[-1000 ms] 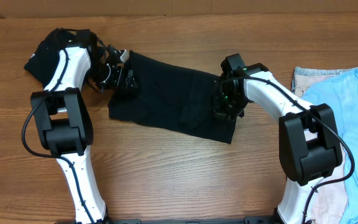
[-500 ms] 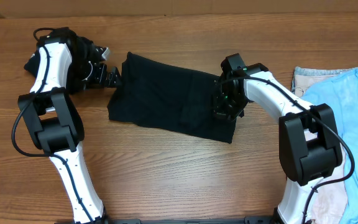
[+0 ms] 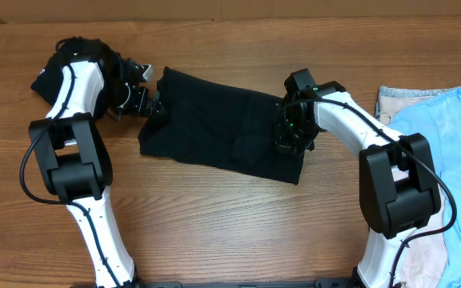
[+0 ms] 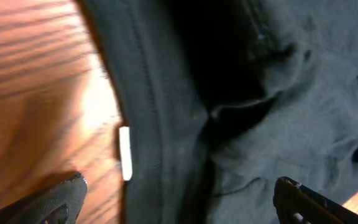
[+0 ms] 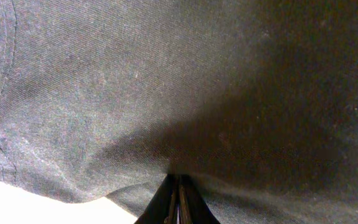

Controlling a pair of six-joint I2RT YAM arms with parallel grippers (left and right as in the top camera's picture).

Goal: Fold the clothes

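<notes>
Over the counter, the top view shows a black shirt lying as a rough, slanted rectangle across the middle. It looks partly narrowed, but it is not yet a neat packet. The left arm reaches to its upper left corner and the right arm to its right end. A black heap sits crumpled at the far left, partly behind the left arm. At the right edge a blue T-shirt lies over a cream piece. None of these three looks folded, so most of the job seems to be ahead.

On the left wrist view, the left jaws stand wide apart and hold nothing. One of the fingers is low over bare wood and the other is over cloth. The shirt's hemmed edge and its white tag lie between them, well placed for a grasp on that edge.

On the right wrist view, the right jaws are closed tight. Dark shirt fabric fills the picture and puckers toward their tips, so they appear to pinch the shirt's right end
</notes>
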